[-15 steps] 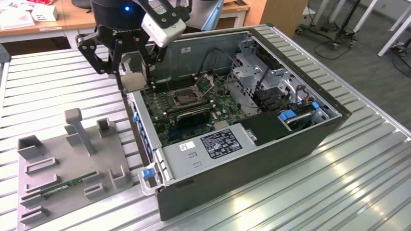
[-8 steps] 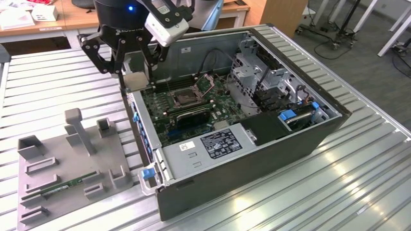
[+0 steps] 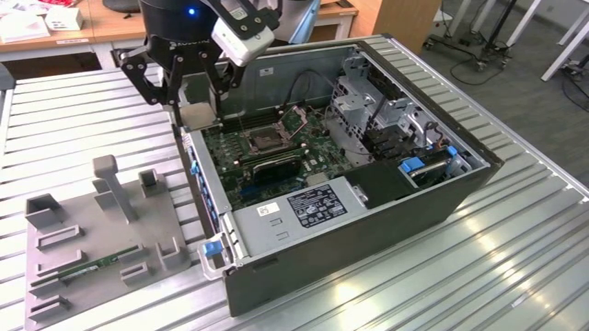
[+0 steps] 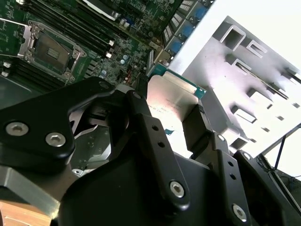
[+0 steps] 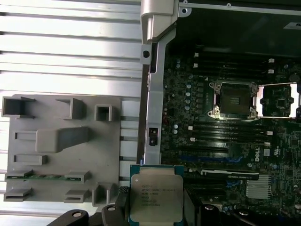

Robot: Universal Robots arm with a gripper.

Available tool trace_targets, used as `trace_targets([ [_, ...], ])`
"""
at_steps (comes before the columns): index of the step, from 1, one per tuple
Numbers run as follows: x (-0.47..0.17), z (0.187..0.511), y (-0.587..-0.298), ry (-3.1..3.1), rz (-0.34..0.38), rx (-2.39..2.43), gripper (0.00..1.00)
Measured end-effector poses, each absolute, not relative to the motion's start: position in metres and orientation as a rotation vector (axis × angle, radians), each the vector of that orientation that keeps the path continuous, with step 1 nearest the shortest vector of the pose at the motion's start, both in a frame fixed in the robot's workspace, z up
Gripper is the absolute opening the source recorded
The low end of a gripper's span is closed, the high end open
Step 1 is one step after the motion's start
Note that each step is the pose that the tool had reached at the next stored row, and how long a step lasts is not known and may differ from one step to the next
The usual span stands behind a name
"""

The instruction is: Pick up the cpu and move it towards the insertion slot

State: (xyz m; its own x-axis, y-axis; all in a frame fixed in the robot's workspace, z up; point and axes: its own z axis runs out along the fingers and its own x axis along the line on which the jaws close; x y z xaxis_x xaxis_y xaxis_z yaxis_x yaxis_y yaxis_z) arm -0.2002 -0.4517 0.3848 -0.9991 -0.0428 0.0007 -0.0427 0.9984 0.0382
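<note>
The cpu (image 3: pixel 198 114), a thin square chip with a silver top and green rim, hangs in the air with my gripper (image 3: pixel 200 103) shut on its two opposite edges. It hovers over the left wall of the open computer case in the exterior view. The insertion slot (image 3: pixel 269 140), a dark square socket in a silver bracket, lies on the motherboard to the exterior view's right of the chip, lower down and apart from it. Both wrist views show the cpu (image 4: pixel 171 101) (image 5: pixel 155 197) between the black fingers (image 4: pixel 200 125), with the insertion slot (image 4: pixel 51 49) (image 5: pixel 233 100) uncovered.
A grey fixture plate (image 3: pixel 92 234) with upright pegs lies on the slatted metal table at the exterior view's left, with a green memory stick (image 3: pixel 87 267) on it. The case (image 3: pixel 368 227) holds a power supply (image 3: pixel 304 207), drive cages and cables around the motherboard.
</note>
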Motion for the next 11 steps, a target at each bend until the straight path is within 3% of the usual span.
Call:
trace_targets([
  [11, -0.1979, 0.3849, -0.4517, -3.139, -0.06, 0.067, 0.55],
])
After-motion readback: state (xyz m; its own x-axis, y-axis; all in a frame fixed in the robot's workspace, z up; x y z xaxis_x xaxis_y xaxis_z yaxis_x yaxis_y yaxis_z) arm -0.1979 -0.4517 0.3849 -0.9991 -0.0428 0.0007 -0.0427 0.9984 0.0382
